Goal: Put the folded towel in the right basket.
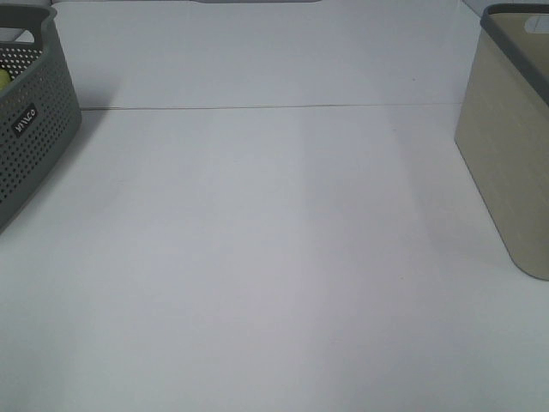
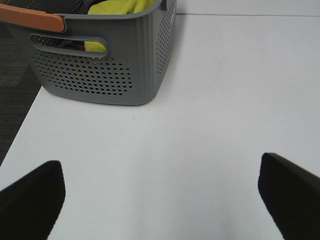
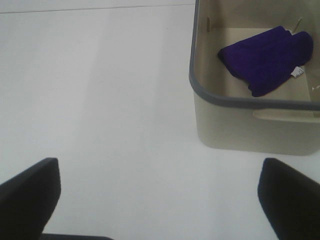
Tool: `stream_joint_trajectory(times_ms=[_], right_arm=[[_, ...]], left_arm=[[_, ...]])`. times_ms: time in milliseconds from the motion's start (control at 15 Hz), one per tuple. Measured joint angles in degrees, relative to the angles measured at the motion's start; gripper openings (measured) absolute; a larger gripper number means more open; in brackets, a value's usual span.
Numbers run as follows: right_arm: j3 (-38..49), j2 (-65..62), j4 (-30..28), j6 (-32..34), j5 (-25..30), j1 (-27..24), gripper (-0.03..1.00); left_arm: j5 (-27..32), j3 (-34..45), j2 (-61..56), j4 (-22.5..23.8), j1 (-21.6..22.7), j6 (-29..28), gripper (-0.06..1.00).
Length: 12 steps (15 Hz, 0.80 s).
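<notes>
Lying in beige basket [image 3: 250,117]: purple towel [image 3: 267,60].

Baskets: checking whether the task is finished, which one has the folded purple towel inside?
The beige smooth-walled basket with a grey rim holds the purple towel; the grey perforated basket holds yellow cloth.

A grey perforated basket [image 1: 30,120] sat at the left edge of the white table [image 1: 274,257], a label on its side. Inside it lay a yellow-green cloth [image 2: 117,7], with an orange handle [image 2: 32,20] across its rim.
</notes>
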Motion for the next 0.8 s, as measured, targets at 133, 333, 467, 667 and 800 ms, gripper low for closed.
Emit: stream_joint_trajectory(times_ms=[133, 333, 467, 667, 800], right_arm=[[7.91, -10.49, -0.34, -0.57, 0.0, 0.06, 0.98], [15.13, -20.4, -0.46, -2.01, 0.0, 0.06, 0.98], [20.57, -26.07, -0.46, -2.52, -0.57, 0.06, 0.98], [27.1, -33.06, -0.34, -3.04, -4.58, 0.06, 0.98], [27.5, -33.06, -0.34, -3.04, -4.93, 0.06, 0.98]], left_arm=[[0.0, 0.0, 0.0, 0.0, 0.0, 0.0, 0.99], [0.0, 0.0, 0.0, 0.0, 0.0, 0.0, 0.99], [0.0, 0.0, 0.0, 0.0, 0.0, 0.0, 0.99], [0.0, 0.0, 0.0, 0.0, 0.0, 0.0, 0.99], [0.0, 0.0, 0.0, 0.0, 0.0, 0.0, 0.99]])
